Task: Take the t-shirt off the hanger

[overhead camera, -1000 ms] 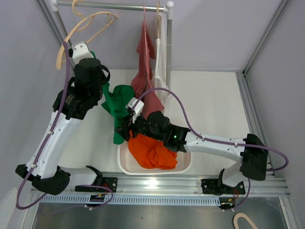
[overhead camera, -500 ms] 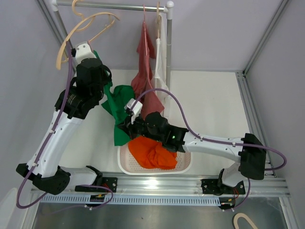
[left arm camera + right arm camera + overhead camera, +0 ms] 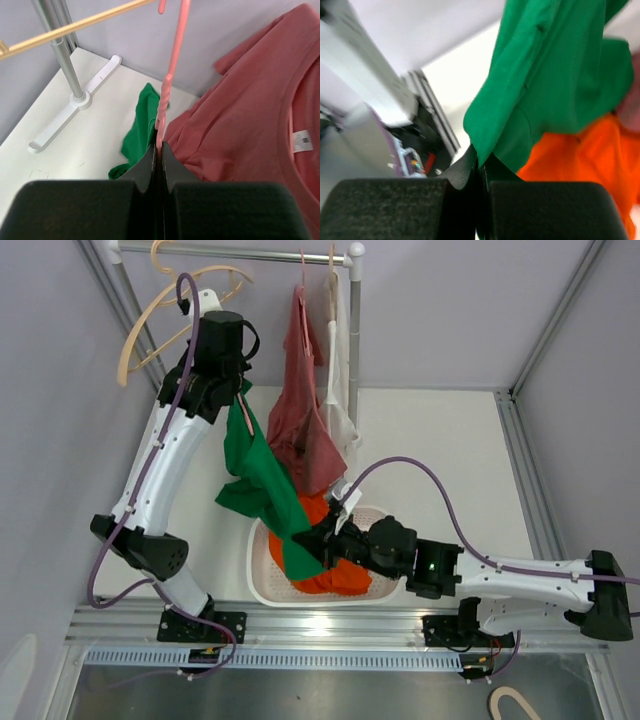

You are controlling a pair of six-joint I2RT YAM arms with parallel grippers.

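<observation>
The green t-shirt [image 3: 262, 475] hangs stretched between my two grippers. Its top is on a pink hanger [image 3: 170, 70], whose twisted neck is pinched in my shut left gripper [image 3: 160, 148], raised near the rail [image 3: 237, 390]. In the left wrist view a fold of the green t-shirt [image 3: 142, 127] shows just below the jaws. My right gripper [image 3: 312, 540] is low over the basket and shut on the shirt's lower edge [image 3: 481, 157]; the green cloth [image 3: 555, 75] rises from its fingertips. One of the hanger's shoulders shows outside the shirt.
A clothes rail [image 3: 250, 254] at the back carries wooden hangers [image 3: 170, 300], a dusty-red t-shirt [image 3: 305, 410] and a white garment [image 3: 340, 390]. A white basket [image 3: 262, 580] holds an orange cloth [image 3: 335, 570]. The rack's post and foot [image 3: 75, 97] stand to the left.
The left arm has moved toward the rail with the hanger. The right gripper has shut on the green shirt's edge and drawn it down and right over the basket, stretching the shirt.
</observation>
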